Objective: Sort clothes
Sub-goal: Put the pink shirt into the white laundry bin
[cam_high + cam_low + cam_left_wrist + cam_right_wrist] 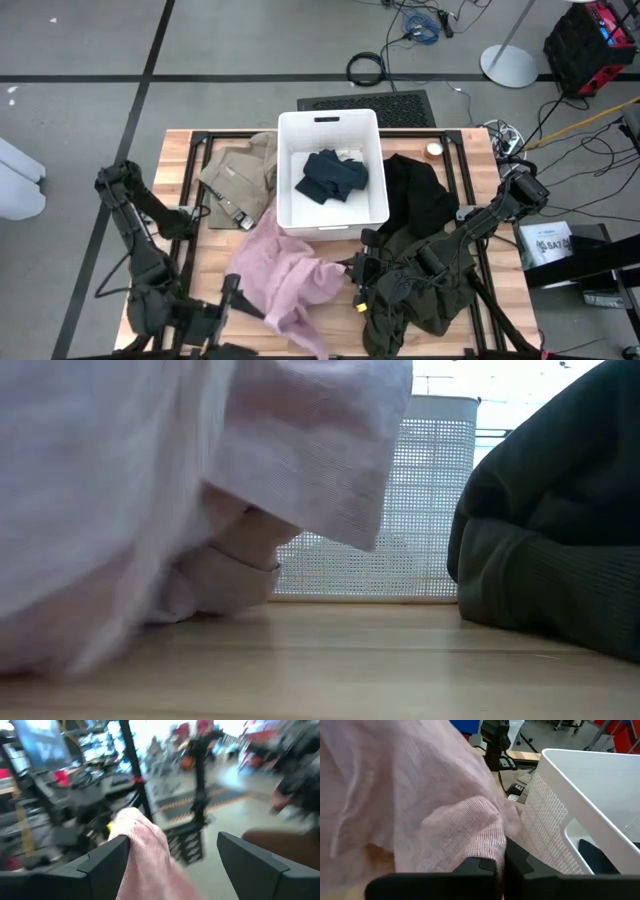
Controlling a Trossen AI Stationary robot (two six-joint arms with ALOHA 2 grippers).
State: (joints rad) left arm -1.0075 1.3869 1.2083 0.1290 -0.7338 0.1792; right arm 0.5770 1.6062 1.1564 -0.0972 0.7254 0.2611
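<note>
One white bin (290, 200) stood at the middle of the table's far side, and it held a single navy garment (331, 176) bunched on its floor, with a pale scrap showing beside it. Outside the bin, the tan khaki garment (240, 178) lay flat against its left wall, the black garment (418, 192) lay against its right wall, and the dark olive garment (415, 290) was heaped in front of the black one, at the table's near right. The pale pink garment (285, 280) spread across the near middle of the wooden table (180, 150), starting just in front of the bin and trailing toward the near edge; in the low view it hung as a loose fold with the bin's perforated wall behind it. The right gripper (362, 270) sat at the pink cloth's right edge, close by the bin's near right corner, and the right wrist view showed its fingers (480, 867) pressed together with a fold of the pink fabric pinched between them. The left gripper (232, 300) was at the near left, at the pink garment's left edge; in the left wrist view its fingers (107, 862) stood spread wide apart, with a ridge of pink cloth lying loose between them, against one finger but not squeezed.
</note>
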